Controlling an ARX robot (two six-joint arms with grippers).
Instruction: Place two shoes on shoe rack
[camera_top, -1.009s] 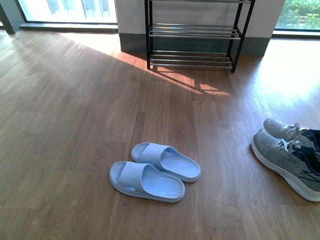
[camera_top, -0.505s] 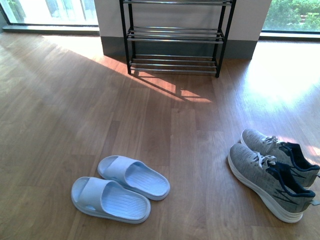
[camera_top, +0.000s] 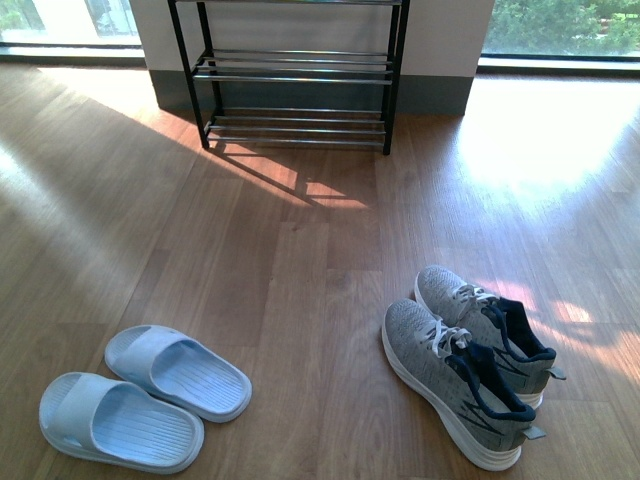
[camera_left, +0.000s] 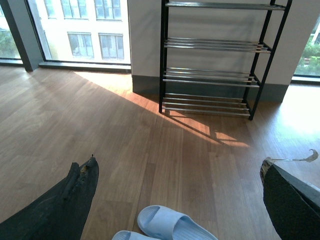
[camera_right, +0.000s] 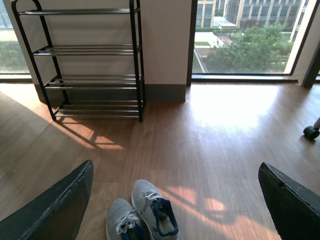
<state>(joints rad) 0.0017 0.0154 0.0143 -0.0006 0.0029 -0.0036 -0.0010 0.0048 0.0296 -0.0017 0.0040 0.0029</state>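
A pair of grey knit sneakers with white soles stands on the wooden floor at the right. A pair of pale blue slides lies at the lower left. The shoe rack stands against the far wall, its tiers bare. No arm shows in the front view. In the left wrist view my left gripper is open and empty above the floor, with a slide just below it. In the right wrist view my right gripper is open and empty, with the sneakers below it.
The rack also shows in the left wrist view and the right wrist view. Large windows flank the wall behind it. A black caster wheel sits at the floor's right edge. Sunlit patches fall on the floor.
The front view has swung to the right: the slides have slid toward the lower left, the sneakers have come fully into view, and the rack has shifted left.
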